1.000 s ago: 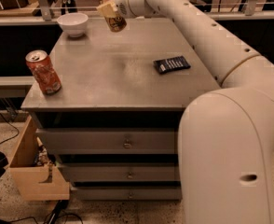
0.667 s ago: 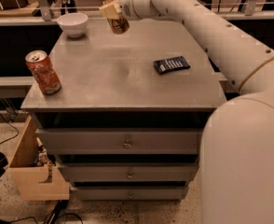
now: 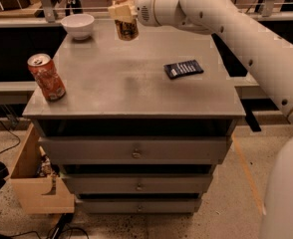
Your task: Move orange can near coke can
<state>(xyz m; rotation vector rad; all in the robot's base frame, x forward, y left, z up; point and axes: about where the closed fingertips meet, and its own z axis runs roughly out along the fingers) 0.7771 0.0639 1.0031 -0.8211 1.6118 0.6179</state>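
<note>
The orange can (image 3: 126, 28), golden-bronze with a silver top, hangs a little above the far middle of the grey cabinet top (image 3: 131, 78). My gripper (image 3: 122, 11) is shut on its upper part, reaching in from the right on the white arm. The coke can (image 3: 47, 77), red with white markings, stands upright near the front left corner of the top, well apart from the held can.
A white bowl (image 3: 77, 25) sits at the far left corner, left of the held can. A dark flat packet (image 3: 183, 68) lies right of centre. Drawers (image 3: 135, 152) face me below. A wooden box (image 3: 34, 180) stands on the floor at the left.
The arm has swung, its big white body leaving the lower right of the view. The gripper still holds the orange can over the far part of the top.
</note>
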